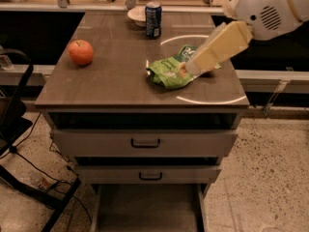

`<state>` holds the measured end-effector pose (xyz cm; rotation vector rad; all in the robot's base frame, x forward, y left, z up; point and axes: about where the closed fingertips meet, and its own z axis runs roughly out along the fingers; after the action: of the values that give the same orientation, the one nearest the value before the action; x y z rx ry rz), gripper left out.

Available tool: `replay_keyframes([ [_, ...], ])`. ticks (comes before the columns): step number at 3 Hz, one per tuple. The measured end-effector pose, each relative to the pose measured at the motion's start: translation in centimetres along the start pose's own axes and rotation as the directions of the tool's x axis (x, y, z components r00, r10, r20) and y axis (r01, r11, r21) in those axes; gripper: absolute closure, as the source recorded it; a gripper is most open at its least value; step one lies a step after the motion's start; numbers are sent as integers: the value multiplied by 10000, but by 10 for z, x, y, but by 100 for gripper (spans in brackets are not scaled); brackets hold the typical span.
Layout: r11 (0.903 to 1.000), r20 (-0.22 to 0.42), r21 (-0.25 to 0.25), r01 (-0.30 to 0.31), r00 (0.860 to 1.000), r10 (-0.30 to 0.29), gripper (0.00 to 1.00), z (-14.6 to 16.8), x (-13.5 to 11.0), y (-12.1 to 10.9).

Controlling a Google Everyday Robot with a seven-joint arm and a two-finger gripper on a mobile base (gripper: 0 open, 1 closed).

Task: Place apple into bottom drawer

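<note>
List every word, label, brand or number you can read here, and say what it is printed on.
No text can be read.
Blue can: label print, too blurred to read.
Green snack bag: pale print, too blurred to read.
Gripper, in front of the bag in the camera view: no lettering visible.
Apple: no sticker visible.

The gripper (184, 71) over the green bag (165, 74) hides part of it; bottom drawer (149, 212) cropped
</note>
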<state>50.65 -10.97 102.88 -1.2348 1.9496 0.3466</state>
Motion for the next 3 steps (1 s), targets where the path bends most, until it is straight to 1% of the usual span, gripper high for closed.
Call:
replay_keyframes([
  [1, 9937, 1676, 826, 761, 9818, -891, 0, 15, -50, 12],
  [2, 9903, 1794, 1201, 695, 9796, -905, 0, 9, -57, 3],
  [3, 9910, 1740, 1119, 731, 9804, -920, 0, 9, -56, 6],
])
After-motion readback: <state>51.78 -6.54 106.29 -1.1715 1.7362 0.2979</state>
